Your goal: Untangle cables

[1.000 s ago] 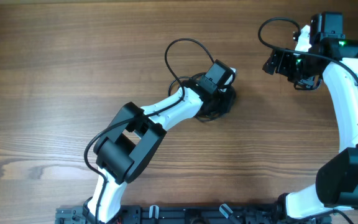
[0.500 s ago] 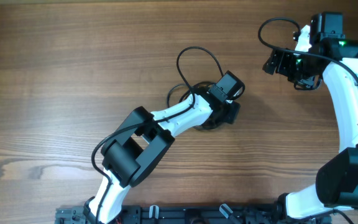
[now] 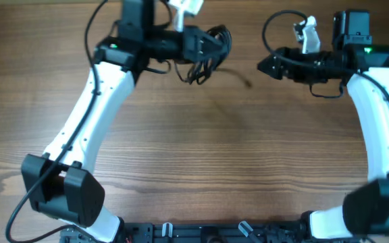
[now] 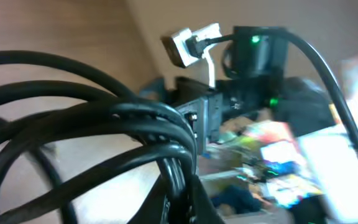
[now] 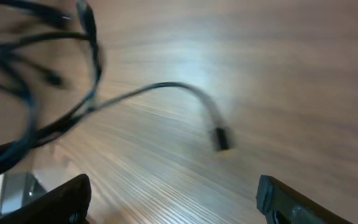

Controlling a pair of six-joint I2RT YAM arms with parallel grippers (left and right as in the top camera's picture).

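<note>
Two grippers: state of each?
— Left gripper (image 3: 211, 42): clamped on the cables (image 3: 198, 67), a bundle of thin, glossy black round cords in loose loops, held off the table (image 3: 181, 148) at its far side. Right gripper (image 3: 262, 66): jaws spread wide, holding nothing, near the bundle.
— Cord count? Surface?
— Count cannot be told. One loose end carries a small plug (image 5: 221, 138). Tabletop: brown wood grain.

The cables (image 4: 104, 127) look glossy black rubber; the table (image 3: 215, 155) is matt, grained wood.
</note>
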